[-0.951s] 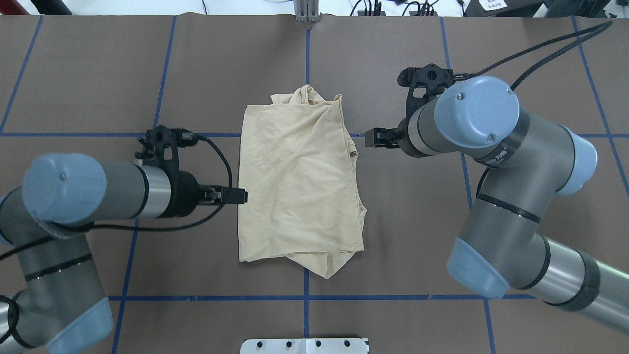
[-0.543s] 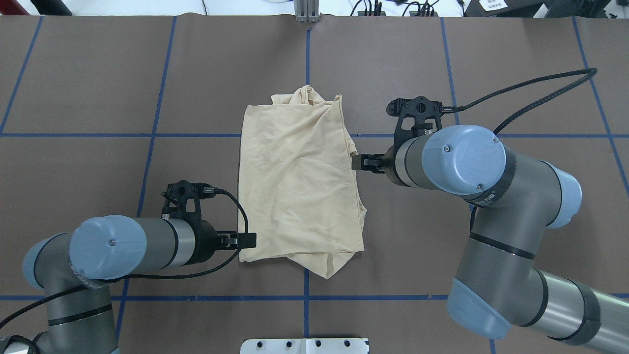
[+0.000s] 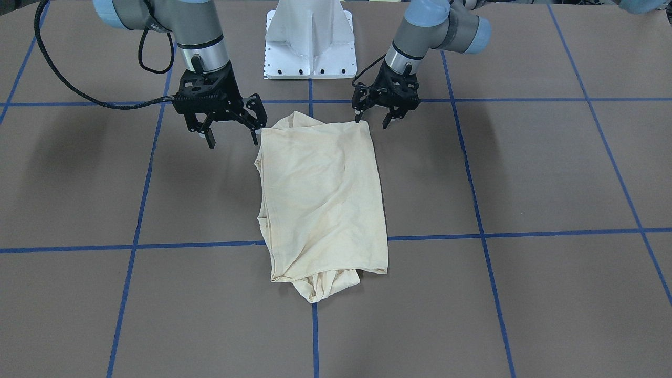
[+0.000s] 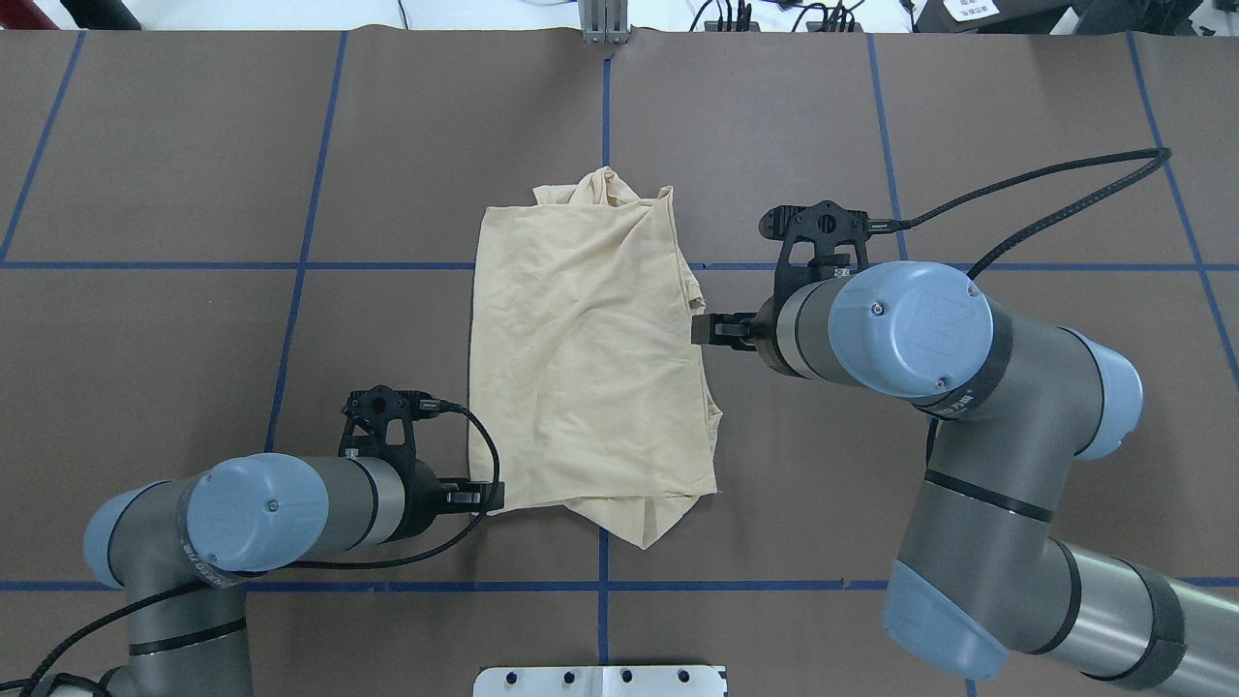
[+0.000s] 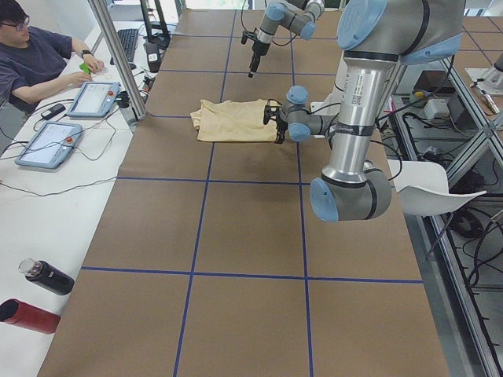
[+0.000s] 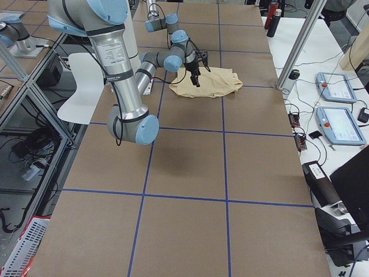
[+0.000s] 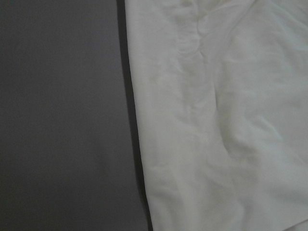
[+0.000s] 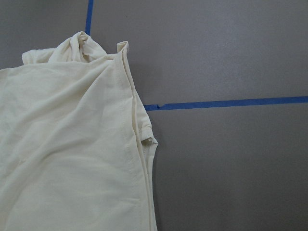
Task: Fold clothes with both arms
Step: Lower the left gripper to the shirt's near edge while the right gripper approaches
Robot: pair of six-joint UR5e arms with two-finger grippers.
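**Change noted:** within the last second the left gripper has run down the left edge of the shirt to its near corner. The right gripper has closed in on the right edge at mid-length. Both have their jaws spread with nothing between them, as the front view shows.

**Assessment:** the arms are lining up for the next fold, and no grasp is made yet.

**Shirt:** it lies as a rough rectangle at the middle of the table, print hidden, with fabric bunched beyond both short ends.

**Hazard:** the left arm's cable loops just beside the cloth and could snag.

**Surroundings:** the white base stands well apart.
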